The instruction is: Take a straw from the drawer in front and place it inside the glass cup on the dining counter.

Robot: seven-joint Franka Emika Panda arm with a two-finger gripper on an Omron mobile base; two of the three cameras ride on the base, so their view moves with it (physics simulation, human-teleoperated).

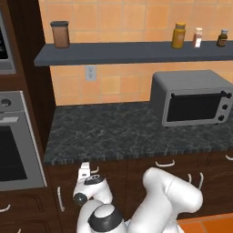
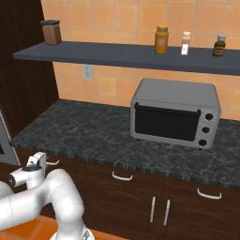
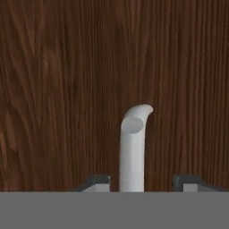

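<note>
Drawer [image 3: 53, 89] wood sits right ahead of my gripper [image 3: 139, 181], its silver handle [image 3: 133, 147] running up between my two fingertips [image 3: 96, 181]. My fingers stand on either side of the handle with gaps showing, so I cannot tell if they grip it. Above me lies the black table [image 1: 118, 129] with a toaster oven [image 1: 193, 98].

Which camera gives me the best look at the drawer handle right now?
The hand view: the drawer handle stands close up between the gripper tips. In the left base view the hand covers most of it; the right base view shows a sliver.
</note>
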